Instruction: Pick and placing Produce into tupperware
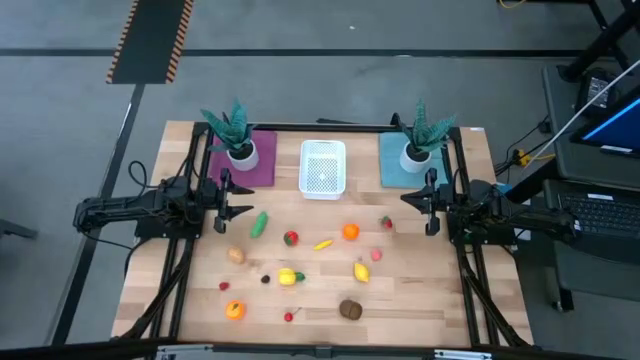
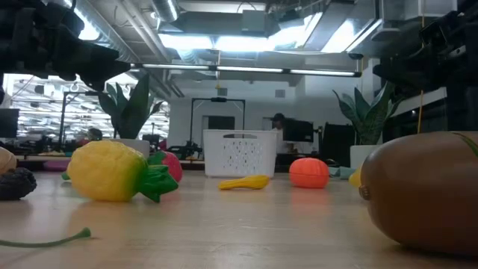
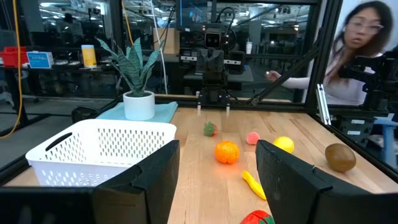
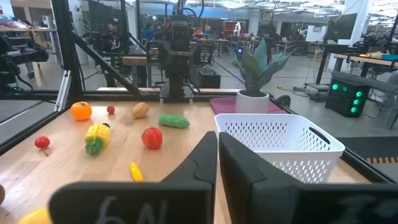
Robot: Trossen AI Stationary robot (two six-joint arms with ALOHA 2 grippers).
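Two dark arms are waiting at either edge of the worktop point(image 1: 400, 300) as toy produce is lying scattered across the middle and lower part of the overhead frame. The white tub point(image 1: 322, 167) is sitting empty at upper centre, between two potted plants. The left hand point(image 1: 226, 199) is hovering at centre left with its fingers apart, holding nothing; the right hand point(image 1: 428, 203) is hovering at centre right with its fingers pressed together, also holding nothing.

The cucumber point(image 1: 260, 224) is lying just beside the left hand. The orange point(image 1: 350, 232) and the banana point(image 1: 323, 244) are resting near the middle, the kiwi point(image 1: 350, 309) toward the bottom.

The pieces are looking like light, hard, smooth plastic, likely to skid or roll under a poor pinch. The cucumber and banana are probably best taken across their narrow middles; the round orange and kiwi across their widest part, squarely centred.
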